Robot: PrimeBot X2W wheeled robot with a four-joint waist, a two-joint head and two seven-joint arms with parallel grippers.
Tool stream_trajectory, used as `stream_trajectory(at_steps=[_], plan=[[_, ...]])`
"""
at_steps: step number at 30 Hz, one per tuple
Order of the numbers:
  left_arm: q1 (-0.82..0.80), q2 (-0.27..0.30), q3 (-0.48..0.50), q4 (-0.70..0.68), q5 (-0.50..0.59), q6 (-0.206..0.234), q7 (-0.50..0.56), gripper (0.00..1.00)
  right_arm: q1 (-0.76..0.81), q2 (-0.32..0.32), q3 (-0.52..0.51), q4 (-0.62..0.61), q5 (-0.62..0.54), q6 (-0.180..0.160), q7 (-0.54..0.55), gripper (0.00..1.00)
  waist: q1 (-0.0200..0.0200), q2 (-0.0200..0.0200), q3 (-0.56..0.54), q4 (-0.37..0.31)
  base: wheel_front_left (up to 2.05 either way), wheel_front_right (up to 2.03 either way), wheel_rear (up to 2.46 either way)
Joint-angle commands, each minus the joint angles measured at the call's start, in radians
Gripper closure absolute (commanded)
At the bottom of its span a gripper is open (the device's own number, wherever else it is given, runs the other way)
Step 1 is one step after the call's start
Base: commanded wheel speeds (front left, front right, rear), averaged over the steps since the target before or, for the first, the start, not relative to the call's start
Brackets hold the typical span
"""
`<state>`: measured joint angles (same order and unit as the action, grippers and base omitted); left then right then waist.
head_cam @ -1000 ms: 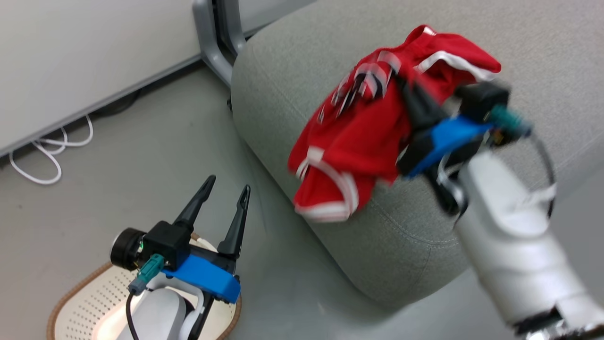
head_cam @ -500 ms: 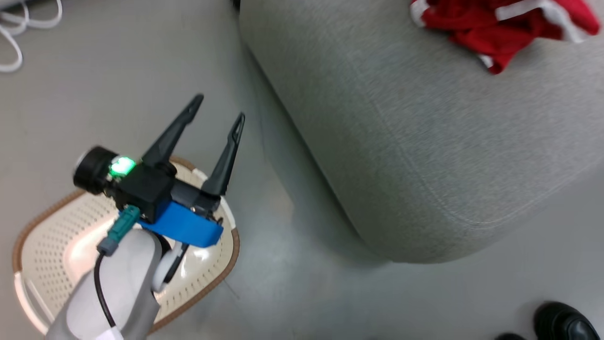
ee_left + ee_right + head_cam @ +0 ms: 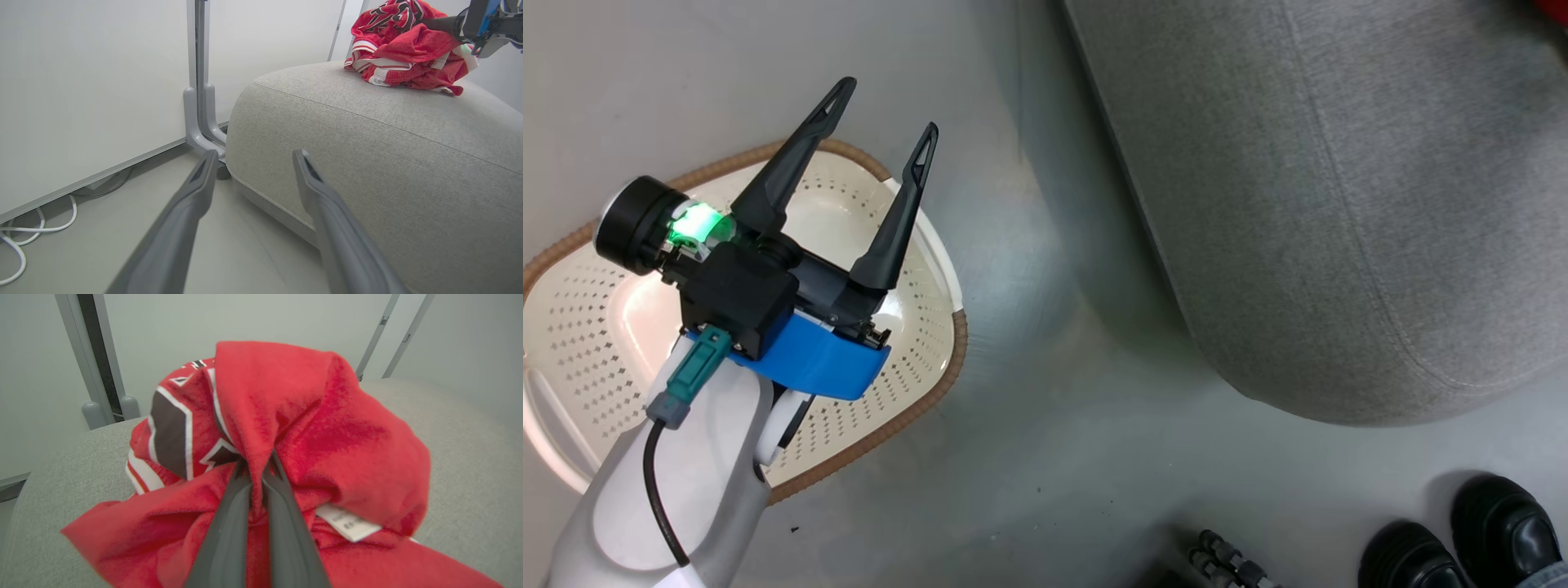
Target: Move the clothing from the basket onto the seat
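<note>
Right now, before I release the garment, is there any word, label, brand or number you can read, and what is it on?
None can be read.
The white sewn-in tag on the crumpled red jersey with white trim: dark print, too blurred.
The black-and-white lettering on that jersey: folded into fragments, unreadable.
The cream perforated plastic basket and the light-grey fabric sofa: no writing visible.

We see smooth grey floor [image 3: 1045, 457]. We note pale wall panels [image 3: 90, 81], grey metal post [image 3: 191, 61] between them, white cable [image 3: 61, 227] looped on floor along wall base.
</note>
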<state>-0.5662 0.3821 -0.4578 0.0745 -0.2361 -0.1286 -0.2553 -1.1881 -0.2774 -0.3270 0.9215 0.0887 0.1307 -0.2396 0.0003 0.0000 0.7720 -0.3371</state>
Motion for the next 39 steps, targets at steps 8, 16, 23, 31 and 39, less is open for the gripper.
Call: stream_trajectory(at_steps=[8, 16, 23, 31, 39], plan=[[-0.015, -0.007, -0.001, 0.025, -0.012, 0.007, -0.004, 0.0, 0.002, 0.007, -0.022, 0.058, -0.04, 0.0, -0.021, 0.11, -0.0003, 0.0, -0.019, 0.016, 0.0, 0.0, 0.0], [0.003, -0.037, -0.014, 0.074, -0.021, 0.008, -0.009, 0.0, 0.028, 0.001, 0.005, 0.081, -0.058, 0.0, -0.026, 0.0, -0.0003, 0.0, -0.082, 0.029, 0.0, 0.0, 0.0], [0.054, -0.098, 0.004, 0.129, -0.048, 0.005, -0.011, 0.0, 0.115, -0.004, 0.075, 0.062, -0.059, 0.0, -0.026, 0.0, -0.0003, 0.0, -0.203, 0.061, 0.0, 0.0, 0.0], [0.16, -0.167, 0.057, 0.174, -0.068, 0.0, -0.011, 0.0, 0.247, -0.005, 0.151, 0.027, -0.029, 0.0, -0.026, 0.0, -0.0003, 0.0, -0.373, 0.097, 0.0, 0.0, 0.0], [0.275, -0.228, 0.116, 0.218, -0.076, -0.004, -0.011, 0.0, 0.411, -0.003, 0.234, -0.052, 0.004, 0.0, -0.026, 0.0, -0.0003, 0.0, -0.53, 0.156, 0.0, 0.0, 0.0]])
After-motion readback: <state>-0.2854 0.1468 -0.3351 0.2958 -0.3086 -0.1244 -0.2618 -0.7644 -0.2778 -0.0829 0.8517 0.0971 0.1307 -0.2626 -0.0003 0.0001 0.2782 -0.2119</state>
